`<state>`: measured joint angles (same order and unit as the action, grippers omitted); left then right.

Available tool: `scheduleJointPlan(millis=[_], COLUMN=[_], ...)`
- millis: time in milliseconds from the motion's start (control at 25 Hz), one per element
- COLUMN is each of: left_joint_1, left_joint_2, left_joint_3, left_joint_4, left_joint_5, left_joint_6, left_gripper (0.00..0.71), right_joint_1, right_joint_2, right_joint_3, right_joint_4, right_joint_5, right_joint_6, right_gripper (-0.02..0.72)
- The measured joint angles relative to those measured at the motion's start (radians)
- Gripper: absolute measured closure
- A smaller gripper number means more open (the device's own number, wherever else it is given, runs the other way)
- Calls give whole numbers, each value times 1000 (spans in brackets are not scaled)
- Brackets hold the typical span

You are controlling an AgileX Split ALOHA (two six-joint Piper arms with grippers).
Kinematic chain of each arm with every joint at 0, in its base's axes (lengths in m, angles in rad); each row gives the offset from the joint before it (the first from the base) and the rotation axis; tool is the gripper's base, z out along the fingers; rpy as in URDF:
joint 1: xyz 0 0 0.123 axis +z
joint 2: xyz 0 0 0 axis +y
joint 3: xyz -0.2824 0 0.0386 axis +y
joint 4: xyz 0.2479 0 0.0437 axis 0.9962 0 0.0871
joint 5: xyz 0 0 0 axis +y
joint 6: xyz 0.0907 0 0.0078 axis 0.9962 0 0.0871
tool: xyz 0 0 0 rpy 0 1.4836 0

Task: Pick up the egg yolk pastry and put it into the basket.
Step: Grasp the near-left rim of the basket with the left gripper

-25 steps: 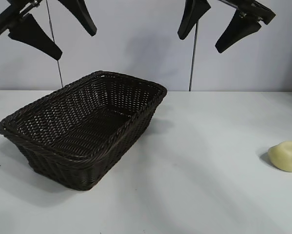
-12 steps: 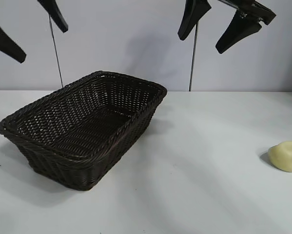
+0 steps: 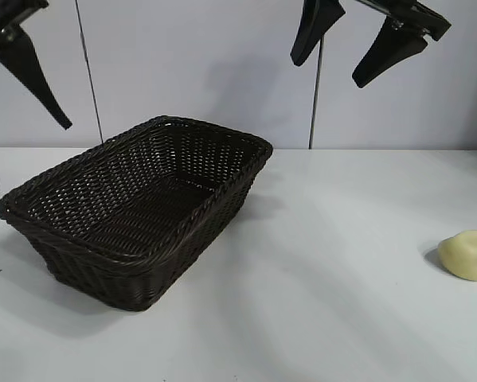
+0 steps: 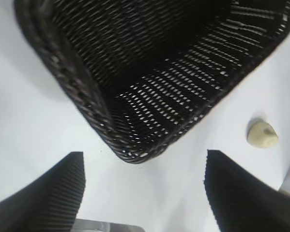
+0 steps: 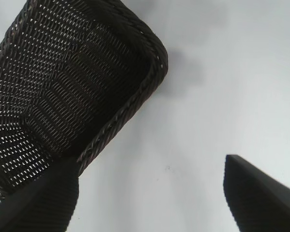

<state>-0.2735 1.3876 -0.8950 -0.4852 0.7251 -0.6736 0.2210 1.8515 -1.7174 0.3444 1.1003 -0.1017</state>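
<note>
egg yolk pastry (image 3: 467, 255) sits alone at the far right of the white tabletop (image 3: 326, 270), well apart from both sets of jaws. left gripper (image 3: 15, 119) hangs spread wide, holding nothing, beside the dark basket (image 3: 134, 203) at its left edge. right gripper (image 3: 346, 56) hovers high, likewise open and empty.

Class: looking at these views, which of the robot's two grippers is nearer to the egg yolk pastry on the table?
Right. The right gripper hangs open, high above the table, up and left of the egg yolk pastry. The left gripper, also open, is beyond the basket, at the far left edge.
</note>
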Motion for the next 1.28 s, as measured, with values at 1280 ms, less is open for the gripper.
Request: scheduleJointPlan(millis=[1280], left_joint_1=[-80], left_joint_2=[314], left_joint_3=[50], left_joint_4=[28], left_joint_5=[-255], left_joint_6=[-122], left_gripper=[203], right_joint_1=[0], right_joint_2=[0], right_joint_3=[0], right_joint_4=[0], right_joint_5=[0], right_joint_6=[0], right_gripper=[114])
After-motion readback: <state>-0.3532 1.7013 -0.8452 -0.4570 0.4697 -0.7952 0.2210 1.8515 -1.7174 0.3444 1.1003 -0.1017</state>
